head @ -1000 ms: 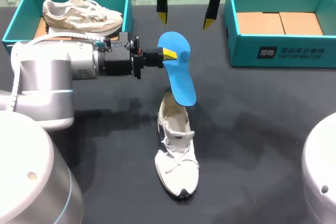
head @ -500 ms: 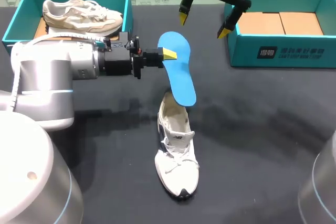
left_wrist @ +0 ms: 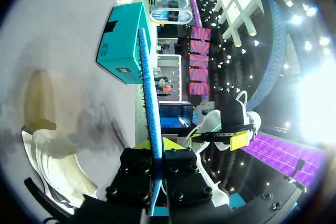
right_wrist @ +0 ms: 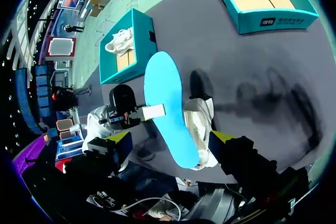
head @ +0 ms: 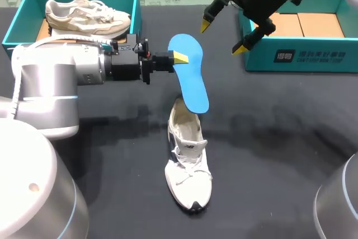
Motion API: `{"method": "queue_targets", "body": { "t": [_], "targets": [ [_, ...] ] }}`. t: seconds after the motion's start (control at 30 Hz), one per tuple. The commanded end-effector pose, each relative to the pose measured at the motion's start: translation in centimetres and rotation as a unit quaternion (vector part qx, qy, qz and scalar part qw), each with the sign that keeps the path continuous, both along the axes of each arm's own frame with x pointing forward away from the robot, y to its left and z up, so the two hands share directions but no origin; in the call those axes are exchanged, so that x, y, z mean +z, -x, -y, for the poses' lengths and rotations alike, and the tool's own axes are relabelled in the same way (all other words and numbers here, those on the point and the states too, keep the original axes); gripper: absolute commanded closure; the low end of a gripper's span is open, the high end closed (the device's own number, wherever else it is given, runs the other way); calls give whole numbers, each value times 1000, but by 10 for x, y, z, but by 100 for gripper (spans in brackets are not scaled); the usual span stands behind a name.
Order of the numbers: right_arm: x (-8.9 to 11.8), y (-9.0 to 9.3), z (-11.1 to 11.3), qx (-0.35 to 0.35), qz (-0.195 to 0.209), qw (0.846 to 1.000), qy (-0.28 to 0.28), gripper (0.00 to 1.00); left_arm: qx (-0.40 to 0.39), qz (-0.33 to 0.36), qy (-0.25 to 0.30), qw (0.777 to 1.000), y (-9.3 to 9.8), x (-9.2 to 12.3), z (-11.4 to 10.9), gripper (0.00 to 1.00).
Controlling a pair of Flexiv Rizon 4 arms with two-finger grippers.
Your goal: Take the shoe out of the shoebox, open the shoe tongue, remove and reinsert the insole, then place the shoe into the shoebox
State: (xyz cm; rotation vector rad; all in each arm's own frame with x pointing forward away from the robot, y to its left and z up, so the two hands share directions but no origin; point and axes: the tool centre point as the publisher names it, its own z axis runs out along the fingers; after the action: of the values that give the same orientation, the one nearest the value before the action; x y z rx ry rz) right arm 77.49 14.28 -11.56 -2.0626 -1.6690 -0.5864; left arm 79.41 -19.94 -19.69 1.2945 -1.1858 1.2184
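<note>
Left arm comes in from the left, reaching level across the dark surface. Left end effector closed on the long edge of the blue insole, near its upper end; one yellow tip shows against the blue face. The left wrist view has the insole edge-on, clamped between both fingers. Insole is held in the air, face to the head camera and slanted, its lower end over the heel opening of the white shoe; contact between the two cannot be told. Shoe stands upright on its sole at mid-surface, outside both boxes, toe toward the robot, heel toward the far side, laces on top. Right arm comes in from the far right corner. Right end effector open, fingers spread wide, nothing between them; it hangs above the surface between the insole's upper end and the near left corner of the right box, touching neither. The right wrist view looks down past its own two yellow tips onto the insole and the shoe beneath it. Right box is teal, at the far right, with a brown cardboard floor showing. Left box is teal, at the far left, with a beige sneaker lying in it, well apart from the white shoe.
</note>
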Motion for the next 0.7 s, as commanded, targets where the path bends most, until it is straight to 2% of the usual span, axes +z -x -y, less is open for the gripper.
{"method": "queue_targets", "body": {
  "t": [0.03, 0.3, 0.7],
  "targets": [
    [-19, 0, -1, -12, 40, 981, -191, 0, -1, 0, -2, 1000, 0, 0, 0, 100],
    [-37, 3, 1, -26, 58, 969, -241, 0, -1, 0, -2, 1000, 0, 0, 0, 100],
    [-38, -2, 12, -17, 55, 962, -267, 0, -1, 0, -2, 1000, 0, 0, 0, 100]
  ]
}}
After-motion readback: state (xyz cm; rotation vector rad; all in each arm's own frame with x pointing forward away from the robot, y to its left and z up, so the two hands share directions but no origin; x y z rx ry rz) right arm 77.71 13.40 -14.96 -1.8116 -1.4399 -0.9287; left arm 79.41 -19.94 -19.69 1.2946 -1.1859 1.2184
